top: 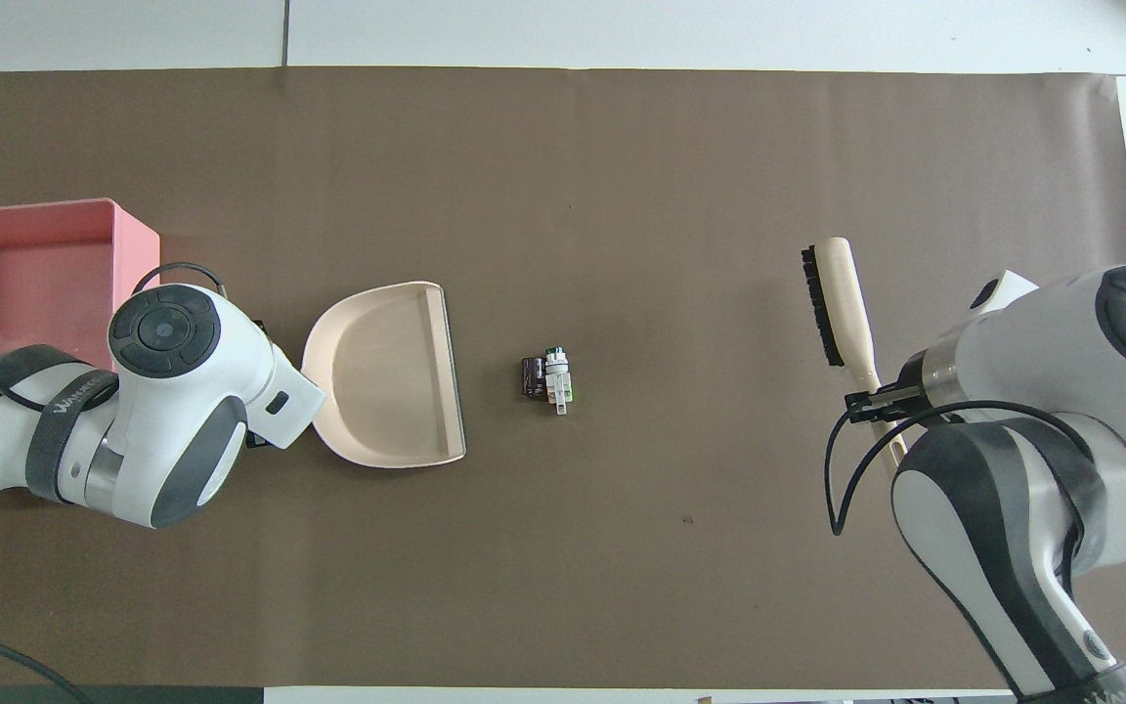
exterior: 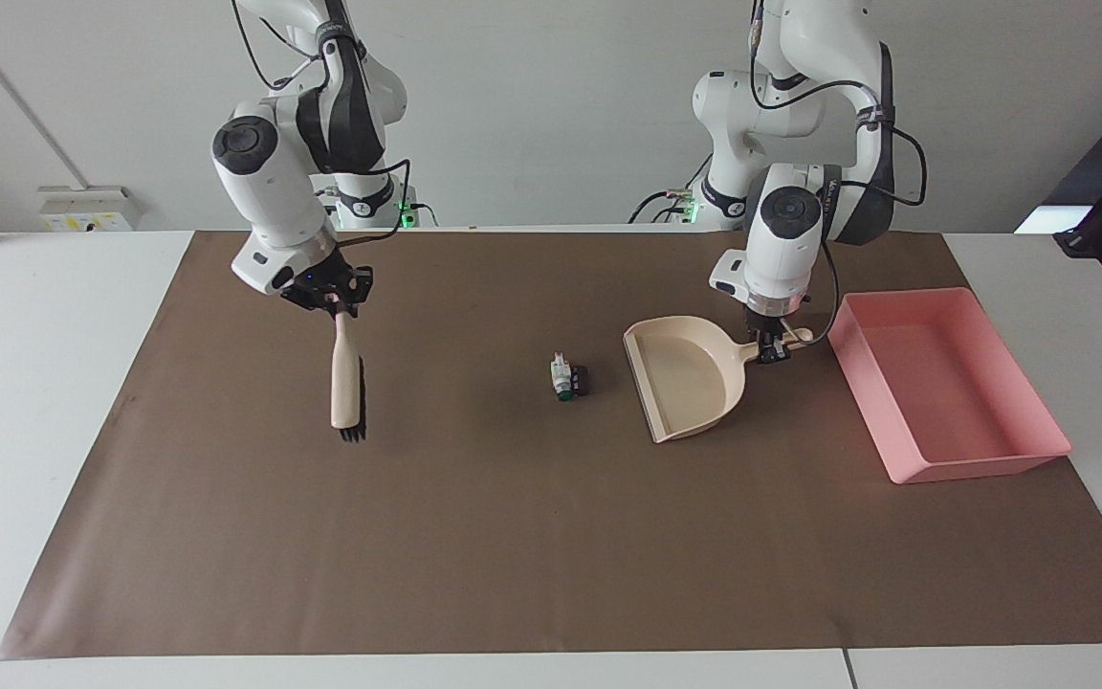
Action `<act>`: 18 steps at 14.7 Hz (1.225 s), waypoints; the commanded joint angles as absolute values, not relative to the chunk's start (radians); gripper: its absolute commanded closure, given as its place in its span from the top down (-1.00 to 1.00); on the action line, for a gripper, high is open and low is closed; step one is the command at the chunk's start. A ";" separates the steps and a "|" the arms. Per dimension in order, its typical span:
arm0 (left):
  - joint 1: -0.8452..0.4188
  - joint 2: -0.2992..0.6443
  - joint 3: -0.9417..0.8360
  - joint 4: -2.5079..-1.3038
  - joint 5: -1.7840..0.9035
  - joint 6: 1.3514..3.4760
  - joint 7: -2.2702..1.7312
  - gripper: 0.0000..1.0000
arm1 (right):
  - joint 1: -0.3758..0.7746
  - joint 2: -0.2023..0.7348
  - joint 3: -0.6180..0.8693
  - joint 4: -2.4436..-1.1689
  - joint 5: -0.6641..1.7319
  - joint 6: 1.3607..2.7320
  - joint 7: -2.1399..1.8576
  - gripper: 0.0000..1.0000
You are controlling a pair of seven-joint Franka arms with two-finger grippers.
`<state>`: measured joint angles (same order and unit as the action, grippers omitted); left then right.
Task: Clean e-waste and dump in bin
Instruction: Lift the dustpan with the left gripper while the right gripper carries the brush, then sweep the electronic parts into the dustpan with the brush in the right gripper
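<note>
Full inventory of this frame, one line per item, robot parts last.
e-waste: 1 small cluster, white, green, black; mid-mat.
dustpan: 1, beige; on mat between e-waste and bin, handle held.
bin: 1, pink; left arm's end of table.
brush: 1, beige handle, black bristles; held above mat, right arm's end.
mat: 1, brown; covers table.
left gripper: shut on dustpan handle.
right gripper: shut on brush handle.

E-waste (exterior: 569, 377) between brush (exterior: 347, 388) and dustpan (exterior: 685, 378)

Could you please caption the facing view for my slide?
Right gripper holds brush aloft; left gripper grips dustpan handle beside e-waste, near bin.
</note>
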<state>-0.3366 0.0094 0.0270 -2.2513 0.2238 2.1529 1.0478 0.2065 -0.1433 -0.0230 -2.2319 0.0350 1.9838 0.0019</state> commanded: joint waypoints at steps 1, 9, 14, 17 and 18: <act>-0.354 -0.008 0.040 -2.182 0.245 2.038 1.032 -1.00 | 0.308 -0.092 -0.026 -2.217 0.017 2.014 0.096 -1.00; -0.494 0.128 0.040 -2.008 0.377 1.940 1.031 -1.00 | 0.595 -0.020 -0.023 -2.217 0.035 2.097 0.506 -1.00; -0.540 0.230 0.038 -1.927 0.377 1.931 1.031 -1.00 | 0.673 0.075 -0.023 -2.186 0.035 2.175 0.552 -1.00; -0.549 0.230 0.038 -1.933 0.377 1.927 1.019 -1.00 | 0.733 0.217 -0.023 -2.050 0.087 2.175 0.598 -1.00; -0.549 0.229 0.040 -1.936 0.377 1.925 1.019 -1.00 | 0.750 0.254 -0.023 -2.007 0.110 2.175 0.606 -1.00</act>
